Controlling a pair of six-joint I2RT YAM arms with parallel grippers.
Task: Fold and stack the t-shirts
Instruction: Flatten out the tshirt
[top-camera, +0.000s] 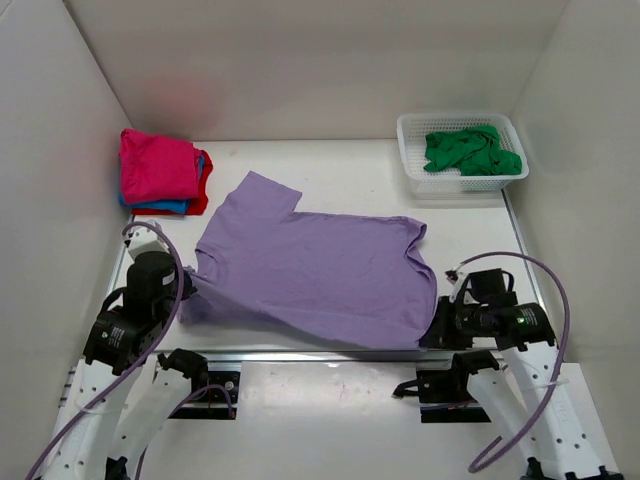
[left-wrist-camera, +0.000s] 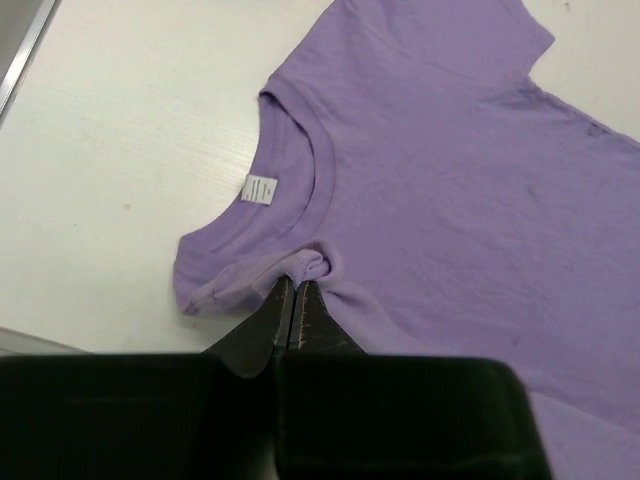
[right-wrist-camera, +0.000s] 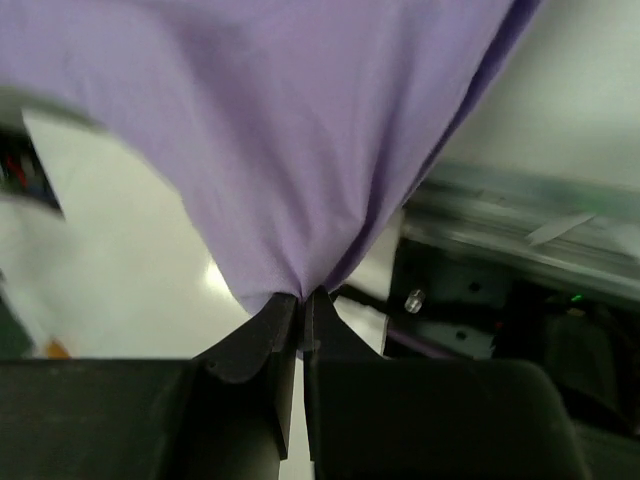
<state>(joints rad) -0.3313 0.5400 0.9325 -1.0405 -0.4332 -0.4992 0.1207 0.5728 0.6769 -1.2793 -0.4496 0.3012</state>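
Cloth fills the middle of the overhead view: the lilac t-shirt (top-camera: 320, 275) lies spread across the table (top-camera: 350, 165), its long axis running side to side, collar end by the left gripper (top-camera: 190, 290) and hem end by the right gripper (top-camera: 437, 325). Both hold its near edge, so the body spreads away from the arms. A folded stack (top-camera: 160, 172), magenta on top, waits at the far left, and a green t-shirt (top-camera: 470, 150) sits crumpled in the white basket (top-camera: 405, 127) at far right. From the left wrist, the left gripper (left-wrist-camera: 293, 290) is clamped on a bunched pinch of the shirt (left-wrist-camera: 450, 180) at the shoulder, just beside the collar with its label (left-wrist-camera: 260, 187). From the right wrist, the right gripper (right-wrist-camera: 301, 298) is clenched on a gathered corner, the shirt (right-wrist-camera: 300, 130) fanning out above it. Any fold, I'd judge, must carry this near edge away from the arms, both together.
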